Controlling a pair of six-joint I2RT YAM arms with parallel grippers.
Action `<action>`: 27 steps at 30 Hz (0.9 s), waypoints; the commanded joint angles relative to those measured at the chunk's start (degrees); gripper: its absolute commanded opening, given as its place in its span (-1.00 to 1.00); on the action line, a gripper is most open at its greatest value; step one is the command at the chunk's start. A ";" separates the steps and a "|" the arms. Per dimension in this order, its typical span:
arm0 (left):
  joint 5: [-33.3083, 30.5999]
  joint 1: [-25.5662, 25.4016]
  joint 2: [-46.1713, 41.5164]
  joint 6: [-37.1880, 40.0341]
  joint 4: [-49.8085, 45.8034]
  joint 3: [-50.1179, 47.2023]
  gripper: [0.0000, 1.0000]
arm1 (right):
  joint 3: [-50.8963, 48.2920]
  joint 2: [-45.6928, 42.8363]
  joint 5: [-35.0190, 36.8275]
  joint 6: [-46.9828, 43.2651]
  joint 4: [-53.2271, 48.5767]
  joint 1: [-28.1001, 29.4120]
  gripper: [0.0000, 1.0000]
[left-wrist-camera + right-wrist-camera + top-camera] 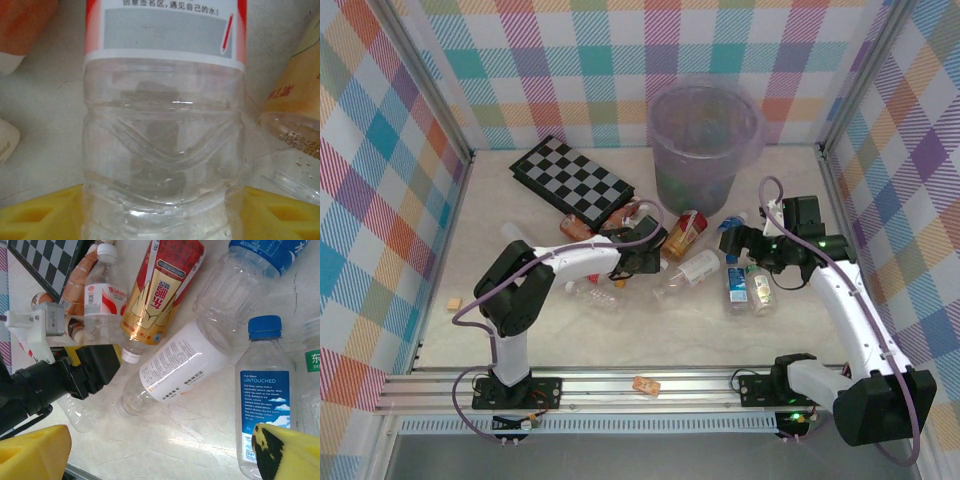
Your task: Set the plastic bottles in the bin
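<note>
The pale-purple bin (705, 135) stands at the back of the table. Several plastic bottles lie in front of it. My left gripper (642, 250) is closing on a clear bottle with a red-and-white label (165, 140), with a yellow finger (40, 217) on each side of its base; the same bottle (100, 297) appears in the right wrist view. My right gripper (160, 455) hangs open over bottles, and in the top view it (740, 243) is at the right end of the pile. A white-label bottle (175, 367) and a blue-cap bottle (265, 400) lie near it. A gold-and-red bottle (160, 290) lies beyond.
A black-and-white checkerboard (570, 180) lies at the back left, touching the pile. One small orange-tan cube (452, 302) sits at the left of the table and another (645, 385) on the front rail. Checked walls close in three sides.
</note>
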 commanded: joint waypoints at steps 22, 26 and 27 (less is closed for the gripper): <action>10.92 -1.01 -21.33 12.78 5.05 -6.55 0.11 | -3.82 -1.56 -23.63 6.47 19.45 1.89 0.85; 17.86 -1.00 -29.07 13.78 11.85 -13.51 0.08 | -2.00 0.96 -22.02 7.31 21.87 6.15 0.86; 19.53 -1.00 -30.61 13.93 12.58 -14.59 0.08 | -1.49 2.07 -21.30 7.88 22.53 7.05 0.86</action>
